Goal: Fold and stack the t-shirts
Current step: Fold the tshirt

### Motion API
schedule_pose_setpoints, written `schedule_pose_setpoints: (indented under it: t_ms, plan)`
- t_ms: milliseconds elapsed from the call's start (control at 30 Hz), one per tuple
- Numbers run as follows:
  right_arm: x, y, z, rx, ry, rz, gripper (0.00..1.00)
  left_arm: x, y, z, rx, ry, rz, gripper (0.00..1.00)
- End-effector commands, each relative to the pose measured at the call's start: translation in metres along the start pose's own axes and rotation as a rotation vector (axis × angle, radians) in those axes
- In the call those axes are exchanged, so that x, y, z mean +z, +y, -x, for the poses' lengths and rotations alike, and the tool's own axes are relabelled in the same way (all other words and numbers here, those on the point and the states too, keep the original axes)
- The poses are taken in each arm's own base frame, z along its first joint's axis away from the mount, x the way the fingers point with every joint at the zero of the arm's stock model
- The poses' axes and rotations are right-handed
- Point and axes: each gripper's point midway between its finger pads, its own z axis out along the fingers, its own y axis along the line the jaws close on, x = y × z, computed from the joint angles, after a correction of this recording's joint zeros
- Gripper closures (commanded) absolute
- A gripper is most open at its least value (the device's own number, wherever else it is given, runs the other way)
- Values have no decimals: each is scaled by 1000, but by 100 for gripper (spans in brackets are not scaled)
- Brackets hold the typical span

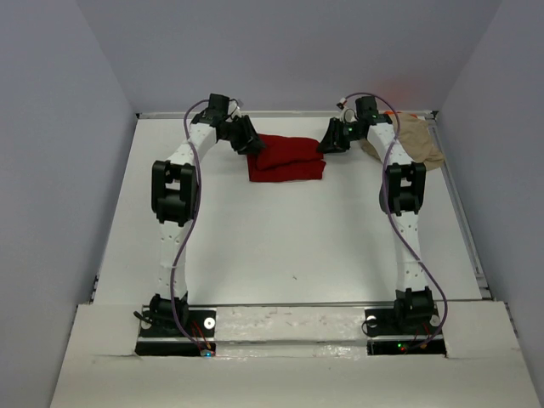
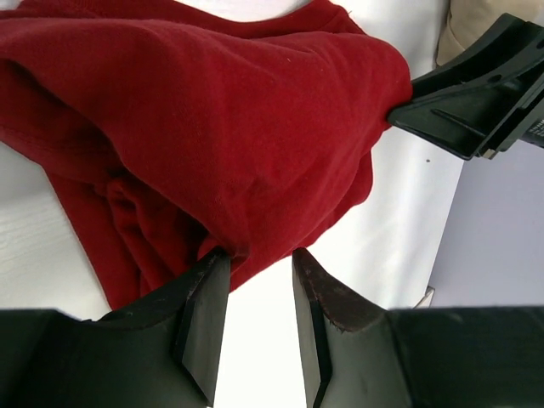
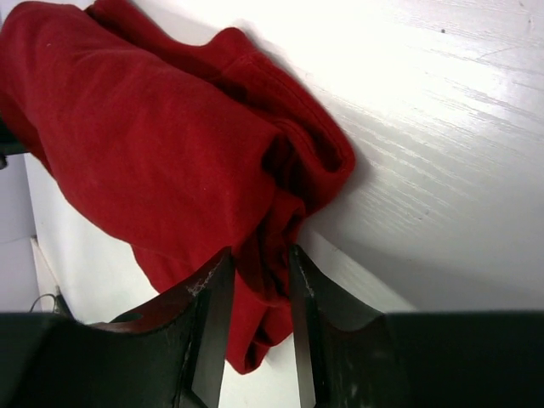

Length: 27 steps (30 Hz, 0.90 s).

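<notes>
seen at the far middle of the white desk (image 1: 272, 246): a dark red cloth t-shirt (image 1: 285, 160), folded into a rough flat bundle, wider than deep, with thick soft creases. lies flat on the desk, between the two arms. met at its left end by the left hand (image 1: 252, 146) and at its right end by the right hand (image 1: 326, 145), both reaching inward from the sides.

from the left wrist view: black fingers (image 2: 204, 323) standing apart, with bare desk showing in the gap. only a low fold of the red cloth coming down to the tip of the finger on the left of that view. nothing pressed between them.

from the right wrist view: fingers (image 3: 208, 323) drawn close together, with a bunched edge of the red cloth filling the gap and running down between them. closing on that edge, not yet clamped, as far as can be seen.

at the far right corner of the desk: a crumpled tan cloth t-shirt (image 1: 421, 140), just beside the right arm. kept apart from the red one, not stacked on it.
</notes>
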Motion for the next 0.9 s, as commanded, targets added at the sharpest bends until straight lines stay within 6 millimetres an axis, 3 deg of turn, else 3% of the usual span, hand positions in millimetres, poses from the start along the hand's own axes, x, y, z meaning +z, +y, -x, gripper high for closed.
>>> schedule_pose_setpoints:
  t_ms: [0,300,400,467,633,767,867]
  plan:
    - [-8,19,12,-72,-31,52,67,3,-9,-3,0,21,-53,55]
    - [-2,27,12,-121,-36,1,96,8,-9,-8,14,21,-46,56]
    - [-2,35,13,-160,-40,-31,99,0,-14,-2,35,-12,-34,56]
    - [-6,29,16,-170,-53,-80,100,-9,-24,2,55,-34,-38,56]
    - [-16,53,19,-227,-72,-126,100,-35,-44,11,113,-101,-19,56]
    - [-24,61,27,-247,-105,-171,100,-56,-62,14,152,-147,-20,56]
    - [-25,61,30,-242,-115,-181,100,-60,-67,13,173,-155,-16,57]
